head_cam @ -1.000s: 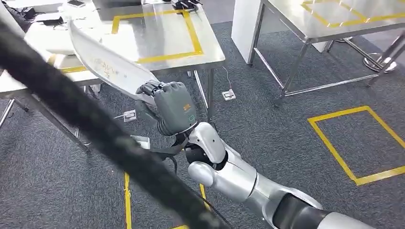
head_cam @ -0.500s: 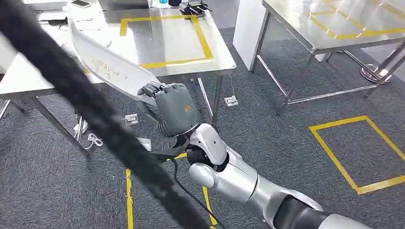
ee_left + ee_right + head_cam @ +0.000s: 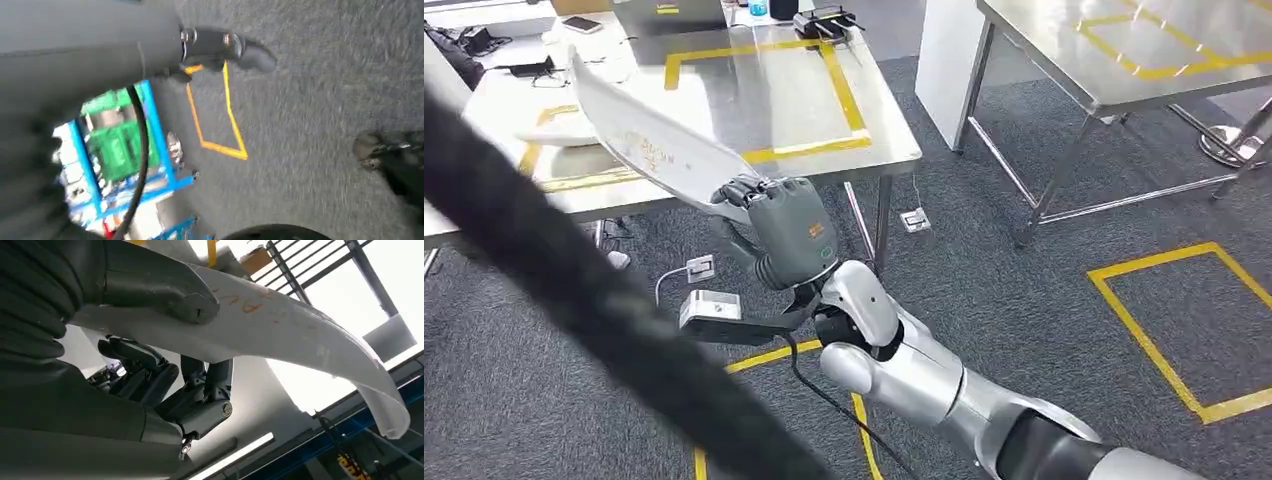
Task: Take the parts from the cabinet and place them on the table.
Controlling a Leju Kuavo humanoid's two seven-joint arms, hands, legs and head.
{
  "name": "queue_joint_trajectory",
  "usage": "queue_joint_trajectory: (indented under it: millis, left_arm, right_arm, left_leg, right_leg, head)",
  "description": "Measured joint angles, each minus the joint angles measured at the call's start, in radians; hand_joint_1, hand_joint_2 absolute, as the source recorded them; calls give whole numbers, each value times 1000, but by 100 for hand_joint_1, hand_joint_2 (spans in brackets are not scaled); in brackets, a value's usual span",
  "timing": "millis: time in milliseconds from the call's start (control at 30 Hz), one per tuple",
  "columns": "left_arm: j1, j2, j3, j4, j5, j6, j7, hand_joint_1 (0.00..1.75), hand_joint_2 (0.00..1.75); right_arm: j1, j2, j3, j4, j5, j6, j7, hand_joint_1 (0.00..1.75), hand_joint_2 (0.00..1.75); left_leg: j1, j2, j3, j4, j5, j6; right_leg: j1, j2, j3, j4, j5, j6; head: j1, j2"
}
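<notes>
Head view: even, bright indoor light, glare on steel table (image 3: 879, 130) | thick dark cable (image 3: 574, 290) close to lens, out of focus | left wrist view: motion-blurred | right wrist view: blown-out backlight, hand (image 3: 150, 385) in shadow

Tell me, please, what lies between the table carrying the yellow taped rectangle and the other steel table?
In the head view, bare grey carpet separates the near table from the other steel table, with a white pillar at the far end.

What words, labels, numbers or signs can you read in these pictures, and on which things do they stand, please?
Orange handwriting on the long white curved part: too blurred to read; it also shows in the right wrist view.
Small orange and green marks on the back of the right hand: too small to read.
Nothing else legible.
</notes>
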Motion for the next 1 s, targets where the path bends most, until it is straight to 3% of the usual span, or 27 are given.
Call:
queue_joint_trajectory:
  millis: [33,67,100,167,200,233,267,300,333,367,400,433,467,500,533,567,600,633,667,700,733,767,800,867,900,933,1000]
  left_arm:
    - [2,1,0,0,0,0,0,0,175]
    - [3,2,0,0,0,0,0,0,175]
    - [4,3,0,0,0,0,0,0,175]
    - [11,2,0,4,0,0,1,0,175]
    - [6,3,-1,3,0,2,1,0,175]
    - [5,3,-1,2,0,1,2,0,175]
    - [6,2,-1,2,0,2,2,0,175]
    - [5,2,-1,2,0,1,1,0,175]
    - [6,2,-1,2,0,1,1,0,175]
    - [6,2,-1,2,0,2,1,0,175]
    - [5,2,-1,2,0,1,1,0,175]
    - [5,3,-1,2,0,2,1,0,175]
    - [6,3,-1,2,0,2,1,0,175]
    - [6,5,-1,2,0,2,1,0,175]
    - [7,5,-1,2,0,2,0,0,175]
    - [7,5,-1,2,0,2,0,0,175]
    - [8,5,-1,2,0,2,-2,0,175]
    - [8,5,-1,2,0,2,-2,0,175]
    - [10,4,-1,2,0,1,-3,0,175]
    - [7,2,-1,3,0,2,-3,0,175]
    - [5,2,-1,3,0,2,-3,0,175]
    - [6,2,-1,2,0,2,-3,0,175]
    - [6,2,-1,2,0,2,-3,0,175]
    - [1,3,-1,1,1,2,-3,0,175]
    - [-1,2,-1,2,2,2,-5,0,175]
    - [-3,1,-1,2,3,0,-5,0,175]
    - [1,3,-1,2,2,0,-5,0,175]
  right_arm:
    - [0,0,0,0,0,0,-1,175,175]
    - [0,0,0,0,0,0,-2,175,175]
    - [0,0,0,0,0,0,-2,175,175]
    - [-1,0,0,0,0,0,-2,175,175]
    - [0,0,0,0,0,1,-2,175,175]
    - [-1,0,0,-2,0,2,-1,175,175]
    - [0,0,0,-2,0,1,-2,175,175]
    - [-2,0,0,-3,0,0,-2,175,175]
    - [-2,0,-1,-3,0,0,-2,175,175]
    - [-2,0,-1,-3,0,-1,-2,175,175]
    - [-2,0,-1,-3,0,-1,-2,175,175]
    - [0,-1,-1,-3,1,-1,-2,175,175]
    - [3,-2,-1,-3,3,-1,-2,175,175]
    - [6,-2,-1,-3,3,-1,-2,175,175]
    - [8,-2,-1,-3,3,0,-2,175,175]
    - [10,-2,-1,-3,3,-1,-2,175,175]
    - [11,-2,-1,-3,3,-1,-2,175,175]
    - [12,-2,-1,-3,3,0,-2,175,175]
    - [13,-3,-2,-3,3,-1,-2,175,175]
    - [17,-4,-3,-3,4,-2,-2,175,175]
    - [17,-4,-4,-4,3,0,-2,175,175]
    - [18,-4,-7,-5,3,0,-2,175,175]
    - [13,-4,-9,-6,3,-1,-2,175,175]
    - [8,-4,-10,-12,3,-2,-2,175,175]
    - [5,-3,-11,-12,3,-2,-2,175,175]
    - [6,-3,-11,-11,3,-1,-3,175,175]
    - [12,-3,-11,-11,3,0,-2,175,175]
  left_leg:
    - [1,0,-13,-21,-4,-1]
    - [2,0,-11,-72,20,-5]
    - [4,1,0,-144,76,-9]
    - [13,5,3,-292,265,-14]
    - [11,14,5,-283,242,7]
    - [6,10,13,-285,245,15]
    - [11,9,15,-291,243,24]
    - [11,9,26,-290,239,32]
    - [13,5,39,-294,235,40]
    - [12,5,49,-295,226,46]
    - [12,5,58,-296,217,50]
    - [10,4,67,-297,207,52]
    - [9,3,80,-297,194,54]
    - [7,1,95,-297,181,54]
    - [6,0,112,-297,167,53]
    - [5,-2,130,-297,153,52]
    - [2,-3,151,-297,140,52]
    - [0,-2,168,-298,126,51]
    - [2,-1,165,-300,114,50]
    - [-3,-11,191,-293,99,41]
    - [0,-8,191,-298,80,33]
    - [1,-7,219,-283,86,25]
    - [1,-7,227,-284,90,17]
    - [2,-5,213,-229,87,11]
    - [3,-3,173,-162,88,7]
    - [3,-3,124,-97,72,5]
    - [2,-2,35,-16,-14,2]
  right_leg:
    - [-2,3,16,0,-12,2]
    - [-6,5,34,0,-26,6]
    - [-9,5,54,1,-42,11]
    - [-6,5,71,7,-72,25]
    - [-3,9,73,5,-82,31]
    - [-3,8,76,-3,-93,40]
    - [-2,8,90,8,-84,49]
    - [-4,8,91,5,-81,51]
    - [-6,4,76,35,-72,56]
    - [-7,1,44,97,-54,60]
    - [-7,-2,-6,170,-57,64]
    - [-8,-2,-58,236,-83,67]
    - [-7,-2,-109,287,-133,68]
    - [-7,-2,-143,305,-176,66]
    - [-7,-3,-161,291,-194,63]
    - [-7,-3,-163,251,-183,59]
    - [-5,-3,-154,184,-137,53]
    - [-1,-3,-142,104,-52,41]
    - [2,-8,-136,38,49,30]
    - [13,-1,-136,27,64,28]
    - [15,0,-122,29,53,28]
    - [15,2,-113,19,54,25]
    - [16,2,-100,18,51,18]
    - [9,0,-54,12,45,2]
    - [9,0,-44,11,35,-6]
    - [9,0,-36,11,26,-7]
    - [10,4,-13,11,1,-7]
  head:
    - [0,0]
    - [0,0]
    - [0,0]
    - [-11,0]
    - [-24,0]
    - [-18,0]
    - [-16,0]
    - [-16,0]
    - [-13,0]
    - [-12,0]
    - [-10,0]
    - [-10,0]
    - [-9,0]
    - [-9,0]
    - [-9,0]
    - [-8,0]
    - [-8,0]
    - [-7,0]
    - [-8,0]
    - [-12,0]
    - [-12,0]
    - [-10,0]
    - [-9,0]
    - [-10,0]
    - [-18,0]
    - [-15,0]
    - [-16,0]
